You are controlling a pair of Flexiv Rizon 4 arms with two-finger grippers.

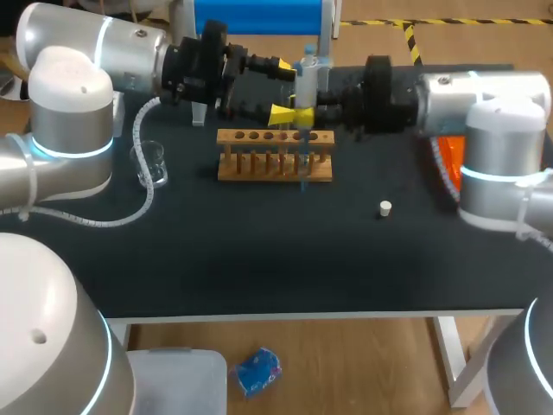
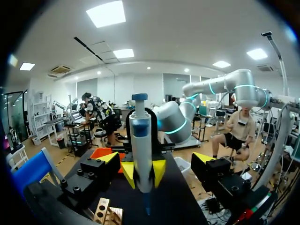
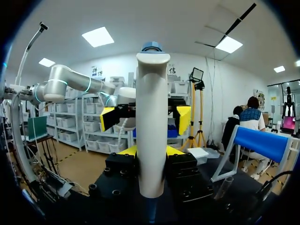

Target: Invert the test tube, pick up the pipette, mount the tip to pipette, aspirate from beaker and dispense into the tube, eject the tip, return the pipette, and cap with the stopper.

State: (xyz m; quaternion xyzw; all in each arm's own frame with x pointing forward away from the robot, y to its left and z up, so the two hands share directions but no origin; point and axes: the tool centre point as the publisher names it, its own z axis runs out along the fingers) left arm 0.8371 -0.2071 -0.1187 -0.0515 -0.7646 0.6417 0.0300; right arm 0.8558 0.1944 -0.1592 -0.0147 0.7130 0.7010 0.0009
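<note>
Pipette (image 3: 152, 126) clamped upright in right gripper (image 3: 151, 151), left gripper (image 2: 157, 159) spread wide opposite, over black bench (image 1: 259, 251); stopper (image 1: 385, 207) in head view only.

White, blue-capped pipette (image 1: 306, 86) stands upright over the wooden rack (image 1: 259, 137)

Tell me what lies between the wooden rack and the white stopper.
Nothing: in the head view that stretch is bare black table, from the rack to the stopper.

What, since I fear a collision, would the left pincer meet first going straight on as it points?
The pipette, held upright in the shut right pincer. It stands straight ahead, in line with the gap between the open fingers of the left pincer; how near is unclear.
</note>
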